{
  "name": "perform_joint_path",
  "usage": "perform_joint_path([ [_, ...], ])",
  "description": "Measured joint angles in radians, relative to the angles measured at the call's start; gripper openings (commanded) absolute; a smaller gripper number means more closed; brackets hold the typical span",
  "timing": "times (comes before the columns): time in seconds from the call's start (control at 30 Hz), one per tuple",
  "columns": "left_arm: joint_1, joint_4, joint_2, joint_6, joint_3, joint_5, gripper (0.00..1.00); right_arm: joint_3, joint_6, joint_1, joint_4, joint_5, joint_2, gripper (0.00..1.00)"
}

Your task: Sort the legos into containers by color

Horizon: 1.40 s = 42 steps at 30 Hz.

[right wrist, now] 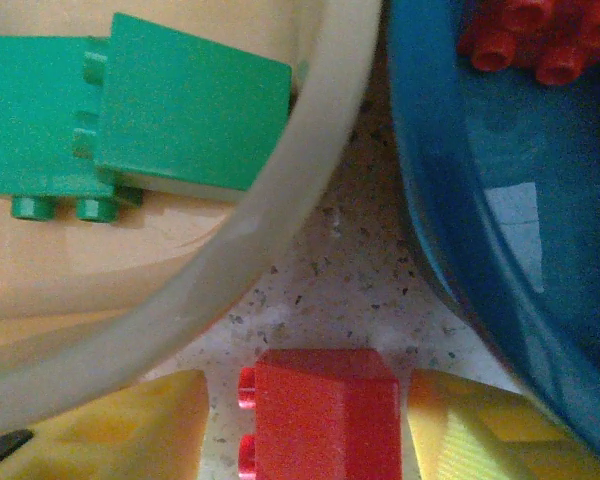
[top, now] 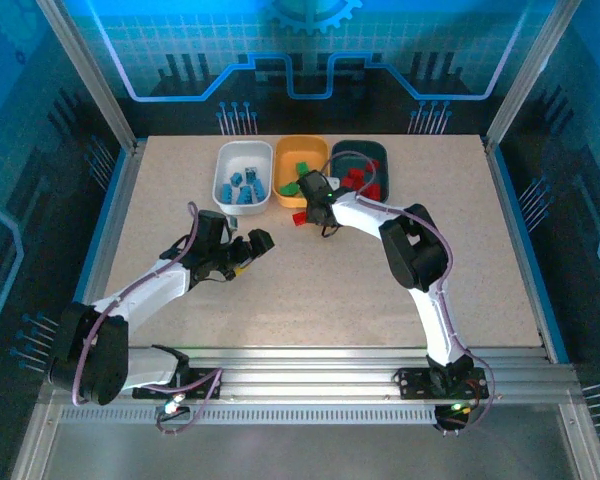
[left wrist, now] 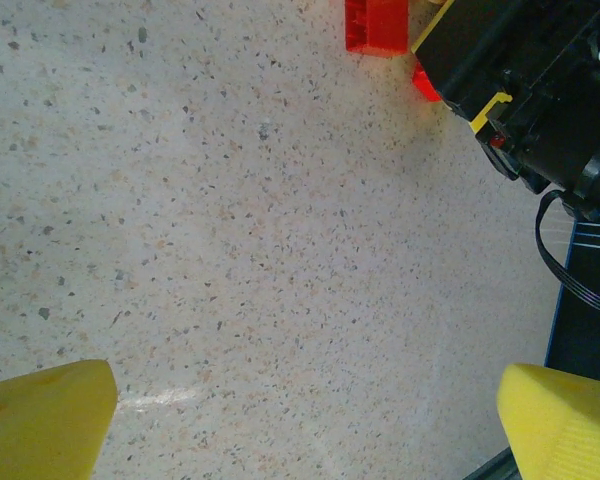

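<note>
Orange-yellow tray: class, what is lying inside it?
Green bricks lie inside the orange-yellow tray; no other colour shows there. The right arm reaches over the tray's near right corner, so anything beneath it is hidden.

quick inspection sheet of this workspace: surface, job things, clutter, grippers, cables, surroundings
surface: speckled table, no spills seen
job's things: white tray holds blue bricks; orange-yellow tray holds green bricks; dark teal tray holds red bricks; loose red brick on the table beside the trays
clutter: nothing seen
grippers: left gripper open over bare table; right gripper jaws straddle the loose red brick, not yet clamped
cables: cables run along both arms
surroundings: blue panel walls; metal rail at the near edge
</note>
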Motion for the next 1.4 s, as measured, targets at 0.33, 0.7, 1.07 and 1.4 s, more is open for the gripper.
perform_joint_path([
  [0.33, 0.0, -0.001, -0.003, 0.0, 0.0, 0.0, 0.99, 0.011, -0.016, -0.001, -0.022, -0.014, 0.01, 0.35],
  [0.7, -0.005, -0.015, 0.023, 0.0, 0.018, -0.005, 0.99, -0.237, -0.061, 0.054, 0.033, -0.001, -0.231, 0.34],
  [1.07, -0.123, -0.213, 0.389, 0.111, 0.406, -0.131, 0.97, -0.063, -0.187, -0.172, 0.038, -0.043, -0.266, 0.36],
  [1.4, -0.183, -0.433, 0.747, 0.209, 0.835, -0.301, 0.94, 0.132, -0.248, -0.301, -0.058, -0.157, -0.053, 0.65],
])
